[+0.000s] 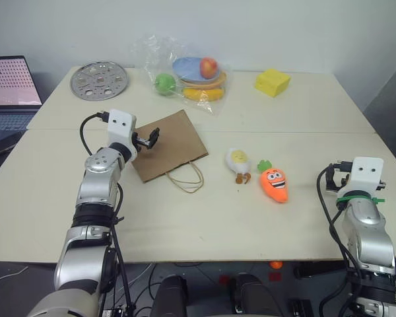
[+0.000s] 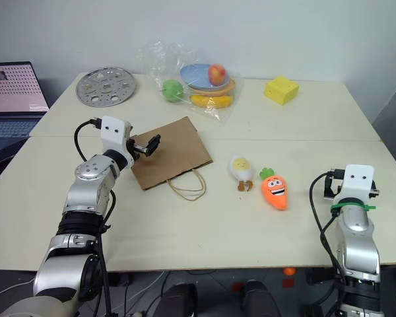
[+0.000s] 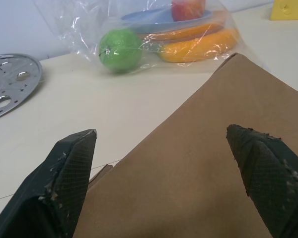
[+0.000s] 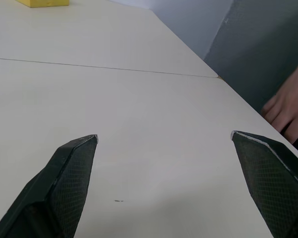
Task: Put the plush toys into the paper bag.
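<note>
Apparently nothing had been packed yet: the paper bag (image 1: 169, 144) lay flat on the tabletop (image 1: 185, 218), with the egg toy (image 1: 238, 164) and carrot toy (image 1: 274, 184) beside each other at its three o'clock. The left pincer (image 1: 152, 139) hovered wide over the bag, likely to open it. The right pincer (image 4: 164, 188), wide too, held nothing.
</note>
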Controlling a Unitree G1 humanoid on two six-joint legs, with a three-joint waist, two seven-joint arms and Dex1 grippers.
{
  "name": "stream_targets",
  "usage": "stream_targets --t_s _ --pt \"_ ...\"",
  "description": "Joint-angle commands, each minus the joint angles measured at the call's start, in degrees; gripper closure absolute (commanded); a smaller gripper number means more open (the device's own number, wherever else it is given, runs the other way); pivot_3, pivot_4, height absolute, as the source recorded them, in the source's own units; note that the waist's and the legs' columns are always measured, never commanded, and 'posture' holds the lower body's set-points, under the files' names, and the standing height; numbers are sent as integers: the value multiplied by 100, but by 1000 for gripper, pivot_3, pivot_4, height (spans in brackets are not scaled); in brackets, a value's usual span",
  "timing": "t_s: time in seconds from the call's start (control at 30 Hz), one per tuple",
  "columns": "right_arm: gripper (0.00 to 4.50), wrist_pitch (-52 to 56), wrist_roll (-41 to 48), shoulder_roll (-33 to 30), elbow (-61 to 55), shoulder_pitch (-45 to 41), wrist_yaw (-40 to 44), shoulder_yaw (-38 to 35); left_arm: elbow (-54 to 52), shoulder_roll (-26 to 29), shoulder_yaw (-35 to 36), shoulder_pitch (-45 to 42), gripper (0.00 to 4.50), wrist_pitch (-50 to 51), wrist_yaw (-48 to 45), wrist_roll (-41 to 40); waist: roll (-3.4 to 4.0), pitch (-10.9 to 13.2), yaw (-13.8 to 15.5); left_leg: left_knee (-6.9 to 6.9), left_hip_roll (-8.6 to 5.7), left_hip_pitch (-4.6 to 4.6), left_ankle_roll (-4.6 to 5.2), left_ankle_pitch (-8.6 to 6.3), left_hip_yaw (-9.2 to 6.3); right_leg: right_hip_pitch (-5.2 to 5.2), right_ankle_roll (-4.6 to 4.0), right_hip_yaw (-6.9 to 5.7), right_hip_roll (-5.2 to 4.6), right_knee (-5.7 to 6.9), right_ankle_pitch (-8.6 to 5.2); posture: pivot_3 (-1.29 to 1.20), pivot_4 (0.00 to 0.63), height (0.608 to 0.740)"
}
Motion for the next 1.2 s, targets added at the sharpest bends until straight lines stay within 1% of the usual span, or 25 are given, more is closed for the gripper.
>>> stream_targets --t_s 0.03,0.27,0.47,0.67,0.8,0.9,1.0,1.03,1.1,1.13,1.2 --pt "0 -61 -10 -108 -167 -71 2 -112 -274 62 42 -15 24 -23 -45 -62 0 0 0 0 0 0 0 0 0 0 0 0 0 0 0 0 150 740" --pt "0 -146 -33 -133 -39 -226 63 -47 -527 155 207 98 24 21 -48 -208 0 0 -1 0 0 0 0 0 0 0 0 0 0 0 0 0 150 740" --pt "0 -195 -29 -169 103 -366 165 33 -1211 260 346 545 24 307 -143 -412 0 0 -8 -2 2 0 0 0 1 -1 0 1 0 -1 0 0 150 740" --pt "0 -317 -16 -289 458 -596 198 13 -1610 257 452 689 24 537 -138 -571 0 0 -3 2 1 0 0 1 2 0 -1 1 -1 0 0 0 150 740" --pt "0 -442 -12 -503 599 -763 396 41 -1995 368 453 851 24 683 -343 -701 0 0 -5 1 1 0 0 0 5 0 0 3 -2 -1 0 0 150 740" --pt "0 -491 78 -711 693 -806 577 -40 -2300 504 422 914 24 888 -712 -925 0 0 -6 0 2 0 0 0 4 0 0 1 -2 -1 0 0 150 740" --pt "0 -309 496 -926 384 -832 1257 50 -2772 961 125 1005 24 1151 -1580 -1110 1 1 -13 -3 4 0 0 0 1 -1 -1 -1 1 -1 -1 0 150 740" --pt "0 -284 670 -1020 245 -837 1605 146 -2928 1106 37 1042 24 1249 -1872 -1212 2 1 -14 -4 4 0 0 0 2 -1 -3 0 2 -2 -2 0 150 740" --pt "0 -215 1004 -1143 16 -821 2158 267 -3166 1292 -66 1109 24 1398 -2296 -1399 3 1 -15 -4 4 0 0 0 3 -1 -5 0 1 -2 -3 0 150 740" --pt "0 -61 1478 -1288 -336 -771 2779 368 -3372 1470 -227 1159 24 1484 -2698 -1503 3 2 -15 -4 4 1 0 0 3 -1 -6 1 1 -2 -3 0 150 740" --pt "0 282 2237 -1566 -908 -652 3728 516 -3623 1700 -488 1209 24 1593 -3261 -1623 5 3 -18 -5 5 0 0 0 4 -1 -9 1 1 -4 -5 0 150 740"
